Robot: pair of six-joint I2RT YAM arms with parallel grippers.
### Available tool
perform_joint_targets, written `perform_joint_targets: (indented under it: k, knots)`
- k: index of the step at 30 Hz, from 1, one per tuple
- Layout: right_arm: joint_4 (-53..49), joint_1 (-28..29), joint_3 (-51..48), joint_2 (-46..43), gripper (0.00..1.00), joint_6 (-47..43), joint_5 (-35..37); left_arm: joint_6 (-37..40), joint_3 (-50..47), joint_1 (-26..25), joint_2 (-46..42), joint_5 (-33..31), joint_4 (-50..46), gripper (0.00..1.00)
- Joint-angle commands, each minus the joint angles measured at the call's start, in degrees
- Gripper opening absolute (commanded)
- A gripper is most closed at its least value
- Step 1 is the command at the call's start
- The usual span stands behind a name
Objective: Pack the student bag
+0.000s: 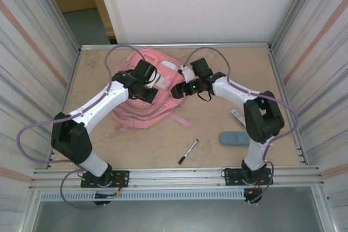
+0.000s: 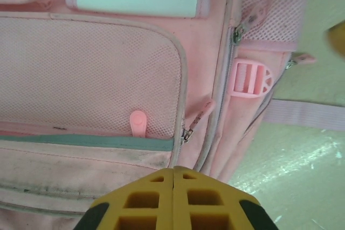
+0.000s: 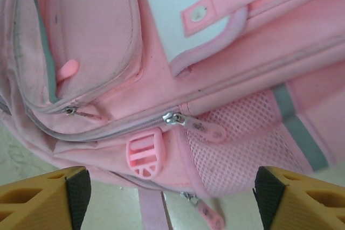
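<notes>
In the top view the left gripper (image 1: 149,94) and right gripper (image 1: 179,90) crowd the student bag (image 1: 136,113) at upper centre, the table (image 1: 244,74) lies free at upper right, and a pen (image 1: 188,151) and blue case (image 1: 235,137) obstruct the lower right.

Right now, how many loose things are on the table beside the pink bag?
3. A black pen near the front edge, a blue case to its right, a small pale object just behind that case. Others may hide under the student bag.
</notes>
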Motion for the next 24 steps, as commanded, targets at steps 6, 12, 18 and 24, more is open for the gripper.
perform_joint_targets:
  k: [6, 12, 18, 24]
  knots:
    - [-5.4, -0.2, 8.7, 11.5, 0.78, -6.8, -3.6, 2.5, -3.0, -0.1, 0.7, 6.9, -0.1, 0.52]
    - [-6.2, -0.4, 11.5, 15.6, 0.78, -8.4, -5.7, 0.7, -8.7, 0.4, 5.2, -1.8, 2.8, 0.61]
    - [-9.6, 0.0, 15.3, 19.1, 0.77, -11.0, -8.6, -0.9, -8.0, 0.7, 11.1, -10.1, 3.6, 0.63]
    - [-11.0, 0.2, 15.8, 20.1, 0.72, -13.3, -12.2, -2.3, -5.5, 0.9, 14.2, -13.6, 2.5, 0.44]
